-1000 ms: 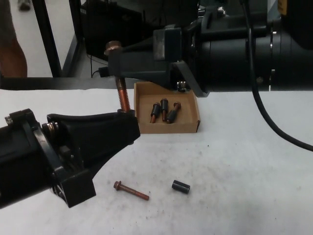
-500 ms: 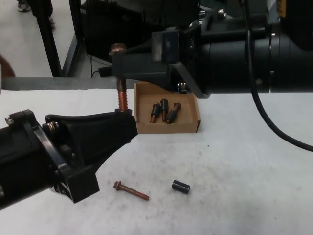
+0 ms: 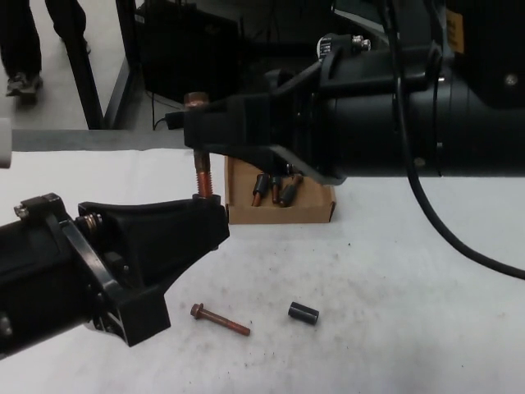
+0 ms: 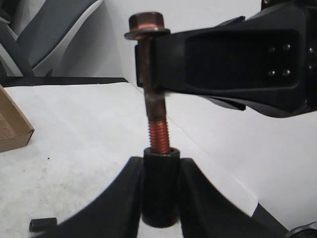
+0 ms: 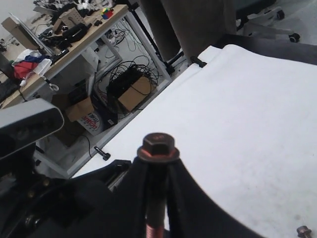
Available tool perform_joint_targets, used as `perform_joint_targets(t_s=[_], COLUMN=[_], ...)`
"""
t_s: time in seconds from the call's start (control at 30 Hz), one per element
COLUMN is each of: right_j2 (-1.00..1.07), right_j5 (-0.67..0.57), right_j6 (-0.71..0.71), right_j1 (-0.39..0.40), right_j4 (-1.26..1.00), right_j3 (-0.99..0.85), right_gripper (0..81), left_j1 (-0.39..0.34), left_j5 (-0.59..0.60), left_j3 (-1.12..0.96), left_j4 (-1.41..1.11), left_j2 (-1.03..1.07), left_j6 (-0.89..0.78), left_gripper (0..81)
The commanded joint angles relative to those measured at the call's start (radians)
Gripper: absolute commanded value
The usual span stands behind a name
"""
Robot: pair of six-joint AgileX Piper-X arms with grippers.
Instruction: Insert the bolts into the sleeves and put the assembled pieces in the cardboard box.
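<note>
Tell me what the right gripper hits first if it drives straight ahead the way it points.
Nothing ahead of the right gripper itself, as far as I can tell. But its bolt sits in the sleeve, so that would likely catch first.

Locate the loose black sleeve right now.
In the high view, the loose sleeve lies on the bench, right of the loose bolt, in front of the cardboard box.

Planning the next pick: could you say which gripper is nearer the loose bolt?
Left. The left gripper, holding a sleeve, is well above the table; the right gripper is higher, above it.
</note>
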Motion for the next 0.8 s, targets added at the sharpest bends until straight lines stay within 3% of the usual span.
perform_joint_targets(t_s=[0.0,0.3,0.77], right_j2=[-0.018,-0.029,-0.029], right_j5=[0.045,0.073,-0.054], right_j6=[-0.026,-0.026,-0.130], right_j1=[0.011,0.011,0.033], right_j4=[0.065,0.081,0.216], right_j3=[0.006,0.006,0.006], right_gripper=[0.2,0.2,0.2], left_j1=[0.000,0.000,0.000], left_j5=[-0.050,-0.080,-0.076], left_j3=[-0.015,-0.015,-0.015], left_j4=[-0.063,-0.065,-0.065], left_j2=[-0.008,-0.008,-0.008], left_j6=[0.008,0.035,0.139], left_gripper=[0.8,0.8,0.8])
